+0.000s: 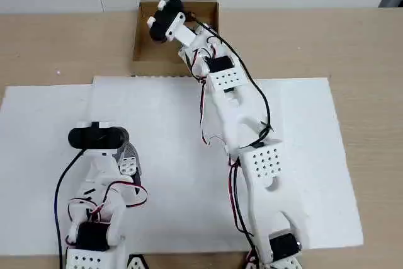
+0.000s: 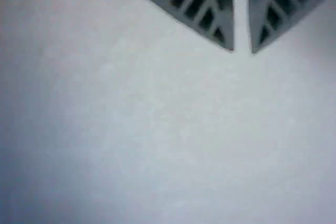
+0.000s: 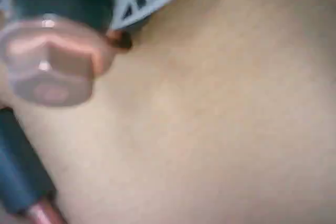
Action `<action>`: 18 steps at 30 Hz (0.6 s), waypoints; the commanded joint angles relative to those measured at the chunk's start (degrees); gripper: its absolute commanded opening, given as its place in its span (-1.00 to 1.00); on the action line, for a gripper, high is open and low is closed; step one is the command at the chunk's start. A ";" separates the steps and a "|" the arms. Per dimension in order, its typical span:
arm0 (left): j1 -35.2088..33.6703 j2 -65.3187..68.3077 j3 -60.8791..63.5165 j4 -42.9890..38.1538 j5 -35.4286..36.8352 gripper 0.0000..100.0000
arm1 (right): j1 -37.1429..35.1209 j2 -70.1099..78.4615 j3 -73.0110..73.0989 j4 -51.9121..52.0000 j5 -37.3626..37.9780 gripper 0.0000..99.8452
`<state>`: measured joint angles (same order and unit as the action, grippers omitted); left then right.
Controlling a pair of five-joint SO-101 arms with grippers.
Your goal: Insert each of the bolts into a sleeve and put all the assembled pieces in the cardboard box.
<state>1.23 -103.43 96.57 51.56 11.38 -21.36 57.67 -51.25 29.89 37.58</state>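
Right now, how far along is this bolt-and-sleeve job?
Seemingly near the end. Done: one sleeved bolt lies in the cardboard box. In hand: the right pincer is down in the box, another assembled piece at it. Left: probably leaving that one there. The left pincer sits shut over the white sheet.

High view: fixed overhead, looking down on the light wooden table (image 1: 365, 42) from far enough to take in both arms, the white paper sheet (image 1: 164, 130) and the brown cardboard box (image 1: 145, 42).

Left wrist view: very close to the sheet (image 2: 157, 129), facing it.

Right wrist view: very close to the box floor (image 3: 220, 108).
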 commanded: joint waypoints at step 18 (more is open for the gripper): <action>0.00 -0.53 -0.22 -1.14 -0.26 -0.99 | 0.13 -4.00 -11.87 7.34 0.26 -1.00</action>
<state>1.23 -103.43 96.57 51.56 11.38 -21.36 58.29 -58.29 32.70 37.58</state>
